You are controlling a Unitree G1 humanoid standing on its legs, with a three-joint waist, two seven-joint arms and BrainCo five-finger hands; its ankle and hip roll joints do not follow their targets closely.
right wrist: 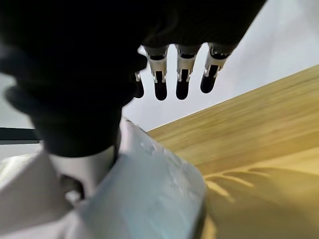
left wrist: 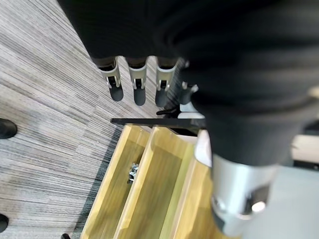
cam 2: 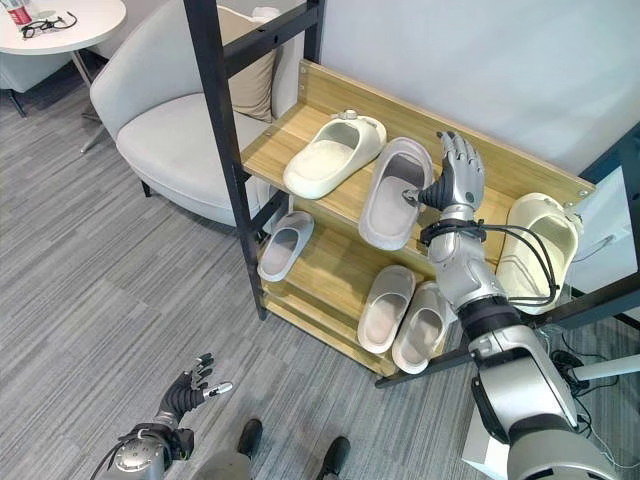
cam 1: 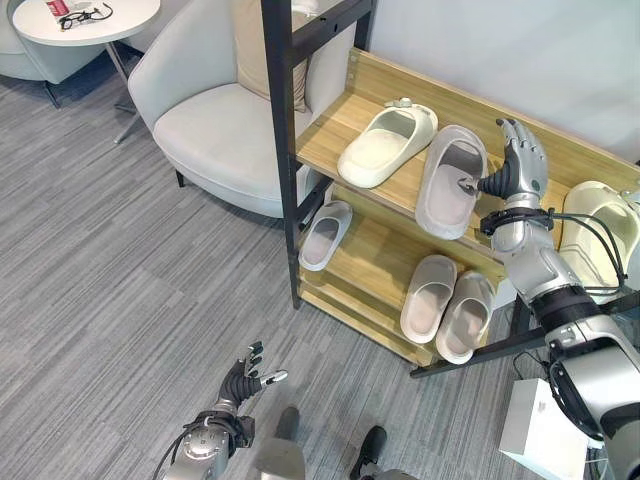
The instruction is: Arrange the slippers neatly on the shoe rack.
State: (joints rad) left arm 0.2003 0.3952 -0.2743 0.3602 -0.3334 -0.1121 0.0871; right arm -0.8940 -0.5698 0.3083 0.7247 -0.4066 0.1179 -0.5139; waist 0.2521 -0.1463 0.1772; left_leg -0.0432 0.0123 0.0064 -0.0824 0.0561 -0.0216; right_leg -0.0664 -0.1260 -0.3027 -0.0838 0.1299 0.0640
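On the wooden shoe rack's top shelf [cam 1: 335,130] lie a cream slipper [cam 1: 385,145], a grey slipper [cam 1: 450,180] and, at the far right, another cream slipper [cam 1: 598,235]. The lower shelf holds a single grey slipper [cam 1: 325,235] and a pale pair [cam 1: 445,305] side by side. My right hand [cam 1: 515,165] is raised at the right edge of the top grey slipper [right wrist: 149,199], its fingers [right wrist: 182,82] straight and its thumb touching the slipper's rim. My left hand [cam 1: 243,382] hangs low over the floor in front of the rack, its fingers [left wrist: 139,84] relaxed and holding nothing.
The rack's black post [cam 1: 283,150] stands at its left end. A pale armchair [cam 1: 215,120] sits just left of the rack, with a round white table [cam 1: 85,20] beyond it. A white box [cam 1: 545,430] stands on the floor at the lower right.
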